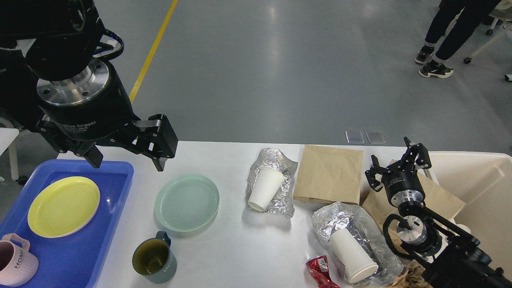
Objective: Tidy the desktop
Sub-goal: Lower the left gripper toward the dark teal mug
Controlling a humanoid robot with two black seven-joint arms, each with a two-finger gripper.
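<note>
Left gripper [127, 160]: my nearer tool, hanging above the far edge of the blue tray [116, 200]; its two fingers stand spread with nothing between them.

Below and toward me from it: a yellow plate [64, 207] lying flat in the tray, and a pink mug [16, 262] at the tray's near corner (partly cut off by the view's edge).

To its right and lower: a pale green plate [187, 202] lying on the desktop [240, 248], just outside the tray; nearer me from that plate, a dark green mug [155, 258] standing upright, also outside the tray.

Further right: a white paper cup [266, 188] on its side on crumpled foil [276, 160], then a flat brown paper bag [329, 174].

Right gripper [394, 162]: raised beside the cream bin [480, 180], fingers parted, holding nothing.

Toward me from the right gripper: a second paper cup [354, 256] on its side in a foil wrapper [344, 218], a crushed red can [319, 269] just beside it, and more brown paper [440, 200] leaning at the bin's rim.

Desktop: it spreads under both tools, from the tray to the bin.

Step in hand (my judgement): dishes go to the tray, rubbish to the bin; two dishes are in, two are out.

Next move calls for: shifting my left gripper rightward and down over the green plate, then closing on its thin rim (a shallow, slippery hold), or taking the dark mug by its wall.
</note>
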